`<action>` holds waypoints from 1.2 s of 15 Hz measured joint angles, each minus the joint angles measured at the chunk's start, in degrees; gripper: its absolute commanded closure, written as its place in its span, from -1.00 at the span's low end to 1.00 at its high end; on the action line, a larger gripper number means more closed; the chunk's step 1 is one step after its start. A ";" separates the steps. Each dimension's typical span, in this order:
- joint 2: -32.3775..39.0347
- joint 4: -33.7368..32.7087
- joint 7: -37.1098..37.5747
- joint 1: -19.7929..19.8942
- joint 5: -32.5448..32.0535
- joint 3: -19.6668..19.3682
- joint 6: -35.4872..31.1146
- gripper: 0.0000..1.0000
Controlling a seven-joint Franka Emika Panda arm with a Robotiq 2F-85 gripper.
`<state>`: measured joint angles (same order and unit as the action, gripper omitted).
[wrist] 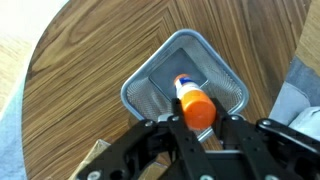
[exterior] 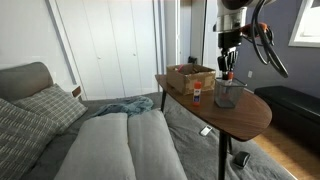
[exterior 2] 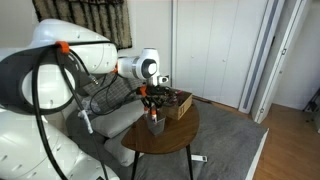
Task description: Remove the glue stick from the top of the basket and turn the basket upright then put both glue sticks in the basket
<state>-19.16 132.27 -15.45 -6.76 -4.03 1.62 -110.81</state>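
Observation:
The grey wire-mesh basket [wrist: 150,75] stands upright on the round wooden table, open mouth up; it also shows in both exterior views [exterior: 230,95] [exterior 2: 157,126]. My gripper [wrist: 200,125] is shut on one red-orange glue stick [wrist: 193,103] and holds it in the basket's mouth, white end pointing down into it. In the exterior views the gripper [exterior: 228,68] [exterior 2: 153,104] hangs straight over the basket. The other glue stick [exterior: 197,96] stands on the table by the basket and the cardboard box. The basket's inside looks otherwise empty.
A brown cardboard box [exterior: 190,77] [exterior 2: 179,103] sits on the table [exterior: 250,115] beside the basket. A grey sofa with cushions [exterior: 60,120] lies next to the table. The table edge is close to the basket in the wrist view [wrist: 60,60].

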 measured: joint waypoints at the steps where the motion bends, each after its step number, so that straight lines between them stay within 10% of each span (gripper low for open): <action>1: -0.01 0.48 0.01 0.00 0.39 -0.01 -0.57 0.34; 2: -0.01 0.95 0.01 0.00 0.73 -0.03 -1.19 -0.13; 10: -1.41 1.80 1.62 0.01 1.13 -0.04 -2.55 -0.98; 18: -6.85 1.82 2.58 -1.62 1.83 1.93 -2.65 -1.00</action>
<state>-26.00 134.09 -12.87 -8.38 -2.20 3.55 -113.46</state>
